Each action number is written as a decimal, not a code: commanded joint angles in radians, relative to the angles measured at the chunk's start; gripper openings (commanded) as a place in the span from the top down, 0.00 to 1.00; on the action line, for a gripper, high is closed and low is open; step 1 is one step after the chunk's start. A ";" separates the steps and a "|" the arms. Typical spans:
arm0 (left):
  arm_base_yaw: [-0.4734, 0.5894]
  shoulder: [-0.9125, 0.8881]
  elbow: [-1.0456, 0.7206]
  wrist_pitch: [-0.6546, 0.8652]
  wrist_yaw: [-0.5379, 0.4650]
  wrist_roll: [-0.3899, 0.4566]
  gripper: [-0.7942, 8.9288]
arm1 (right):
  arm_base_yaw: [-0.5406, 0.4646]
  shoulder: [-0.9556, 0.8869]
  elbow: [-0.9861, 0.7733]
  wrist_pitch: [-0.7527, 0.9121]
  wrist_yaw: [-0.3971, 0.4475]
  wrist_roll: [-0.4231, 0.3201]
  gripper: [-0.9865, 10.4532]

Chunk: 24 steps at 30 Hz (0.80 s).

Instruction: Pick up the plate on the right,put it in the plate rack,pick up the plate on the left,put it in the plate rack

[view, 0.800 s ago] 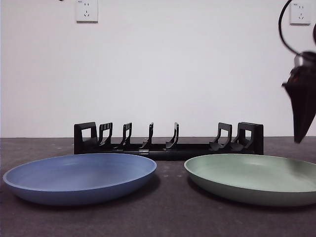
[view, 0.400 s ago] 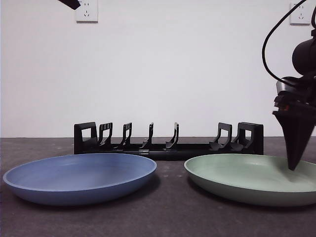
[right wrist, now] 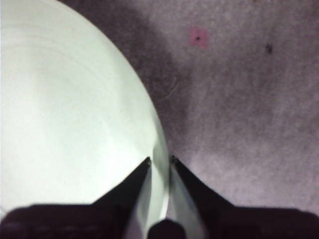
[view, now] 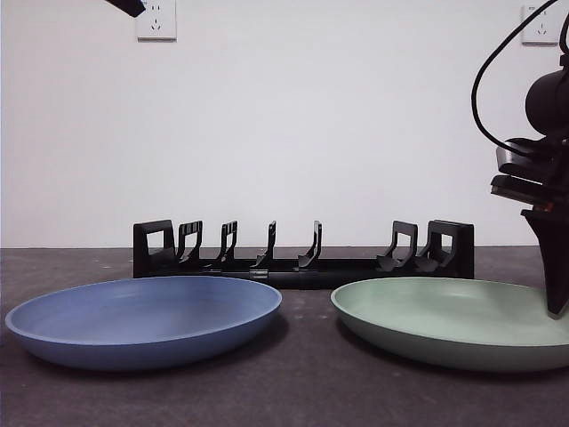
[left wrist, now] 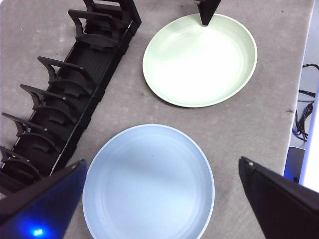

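Observation:
The plate on the right is pale green [view: 444,320] and lies flat on the dark table, seen also from above [left wrist: 199,59]. My right gripper [view: 557,307] points down at its right edge. In the right wrist view its jaws [right wrist: 160,159] stand close together with the green rim [right wrist: 65,109] between them. The plate on the left is blue [view: 142,320] and lies flat beside the green one. Behind both stands the black plate rack [view: 302,267], with nothing in it. My left gripper [left wrist: 160,163] hangs open high above the blue plate [left wrist: 149,184].
The rack [left wrist: 65,99] runs along the far side of both plates. A black tip of the waiting left arm [view: 124,7] shows at the top left. Two wall sockets [view: 156,20] sit high on the white wall. Cables lie past the table's edge [left wrist: 301,119].
My right gripper has come down and shifted slightly inward to the green plate's right rim. The plates and rack stay in place.

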 commanded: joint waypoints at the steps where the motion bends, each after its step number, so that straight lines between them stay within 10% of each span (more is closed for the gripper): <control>1: -0.003 0.000 0.002 0.005 -0.002 -0.004 0.12 | 0.000 0.010 0.000 0.015 0.000 -0.014 0.93; 24: -0.121 0.000 0.002 0.044 -0.040 0.163 0.12 | 0.000 -0.160 0.406 -0.344 -0.123 -0.051 0.93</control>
